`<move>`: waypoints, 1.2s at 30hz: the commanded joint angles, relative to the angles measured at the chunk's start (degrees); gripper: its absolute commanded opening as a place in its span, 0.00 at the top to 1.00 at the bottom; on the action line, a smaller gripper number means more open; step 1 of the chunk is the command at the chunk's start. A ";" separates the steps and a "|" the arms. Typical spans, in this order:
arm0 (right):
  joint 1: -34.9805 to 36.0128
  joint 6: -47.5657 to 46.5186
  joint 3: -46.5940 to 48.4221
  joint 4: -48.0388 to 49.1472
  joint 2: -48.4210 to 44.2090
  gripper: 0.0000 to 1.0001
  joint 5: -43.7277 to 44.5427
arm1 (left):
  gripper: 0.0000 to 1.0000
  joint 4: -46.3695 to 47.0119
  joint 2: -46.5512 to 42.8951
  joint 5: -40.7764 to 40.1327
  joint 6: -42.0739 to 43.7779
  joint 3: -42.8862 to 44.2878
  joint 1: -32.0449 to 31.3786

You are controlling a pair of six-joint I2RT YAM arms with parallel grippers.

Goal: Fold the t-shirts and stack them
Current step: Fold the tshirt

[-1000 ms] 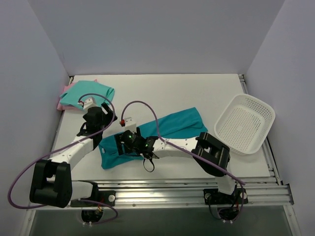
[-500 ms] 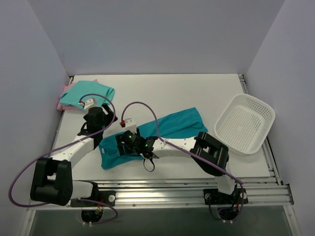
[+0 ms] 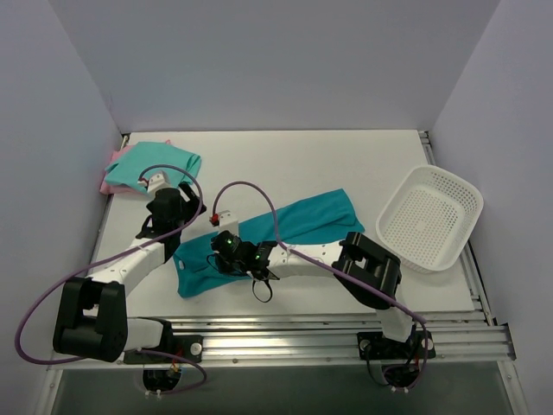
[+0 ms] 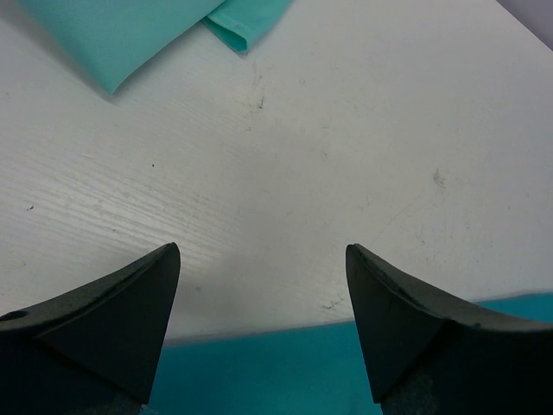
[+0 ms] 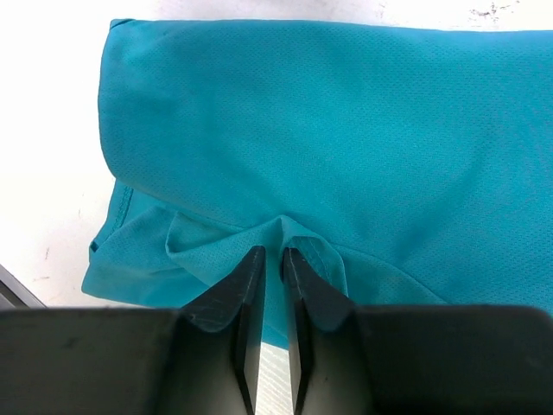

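Top external view: the teal t-shirt (image 3: 298,226) lies as a long band slanting across the white table (image 3: 302,160), with both arms reaching over its left end. The right gripper (image 3: 218,257) is set down on that end, the cloth spreading away on every side of its fingers. The left gripper (image 3: 179,220) hangs just beyond the band's far edge; from this height the spread of its fingers cannot be told. Well beyond the left fingers, in the far left corner, the folded mint t-shirt (image 3: 155,164) lies on top of the pink t-shirt (image 3: 110,183), of which only a strip shows. A white perforated basket (image 3: 471,197) stands tilted at the right edge, well apart from both grippers. Left wrist view: the left gripper (image 4: 261,251) is spread wide with nothing between its fingers (image 4: 112,320). Bare table (image 4: 346,130) lies ahead of the fingertips, the teal t-shirt (image 4: 276,372) edge shows low between them, and a corner of the mint t-shirt (image 4: 130,26) lies far ahead to their left. Right wrist view: the right gripper (image 5: 273,252) is closed to a narrow slit on a raised pleat of the teal t-shirt (image 5: 302,130). Puckers run outward from both fingers (image 5: 242,294), and a hemmed lower layer shows to their left.
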 commanded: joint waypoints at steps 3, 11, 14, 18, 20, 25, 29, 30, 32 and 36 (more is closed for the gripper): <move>0.58 -0.33 -0.12 0.80 1.08 0.91 -0.55 | 0.14 1.97 -0.84 -0.05 0.87 0.23 -0.16; 1.29 0.10 -1.79 2.03 -0.41 0.96 -1.52 | 0.14 2.06 -0.84 -0.05 0.79 0.23 -0.16; 2.08 0.37 -2.76 2.82 -1.47 0.96 -2.22 | 0.14 2.23 -0.84 -0.14 0.78 0.06 -0.16; 4.18 0.54 -2.85 3.26 -2.17 0.97 -2.66 | 0.14 2.41 -0.76 -0.14 0.52 -0.03 -0.16; 5.85 0.37 -2.59 3.26 -2.18 0.97 -2.75 | 0.14 2.41 -0.84 -0.14 0.52 -0.12 -0.16; 8.58 0.37 -1.71 3.35 -1.38 0.96 -2.84 | 0.14 2.41 -0.93 -0.14 0.43 -0.21 -0.16; 10.42 0.54 -1.62 3.26 -1.65 0.97 -2.84 | 0.14 2.32 -0.76 -0.49 0.43 -0.12 -0.16; 10.95 0.54 -1.71 3.00 -1.91 0.96 -2.49 | 0.14 2.32 -0.67 -0.40 0.43 -0.12 -0.16; 11.31 0.63 -1.88 2.30 -2.61 0.90 -1.00 | 0.14 2.41 -0.58 -0.49 0.43 -0.03 -0.16; 11.13 0.63 -0.48 -1.73 -3.75 0.08 6.37 | 0.14 2.94 -0.23 -0.23 0.26 -0.30 -0.16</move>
